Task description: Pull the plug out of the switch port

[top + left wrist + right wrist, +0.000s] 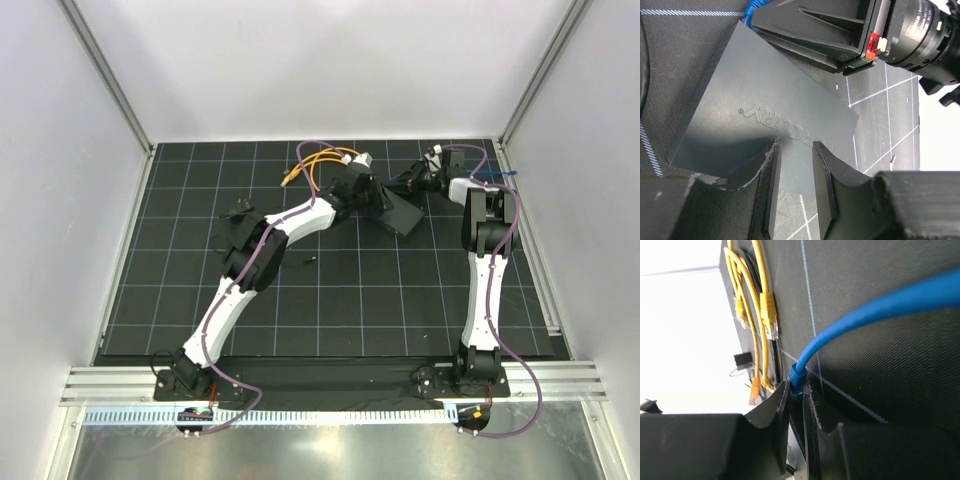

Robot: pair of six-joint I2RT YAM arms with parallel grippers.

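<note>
The switch is a flat matte-black box [402, 214], seen close up in the left wrist view [765, 95]. My left gripper [366, 196] hangs over its near edge [796, 150], jaws apart, with nothing between them. A blue plug [799, 376] on a blue cable [870, 305] sits at the box's far edge. My right gripper [412, 184] is shut on this plug [797, 387], which sits at its fingertips. The port itself is hidden behind the fingers. In the left wrist view the blue cable [753, 7] shows just beside the right gripper's fingers [805, 35].
Yellow cables [318, 160] lie coiled at the back of the mat, left of the box, and also show in the right wrist view [762, 305]. A small black lump with thin wire [238, 212] lies to the left. The blue cable [497, 175] runs toward the right wall.
</note>
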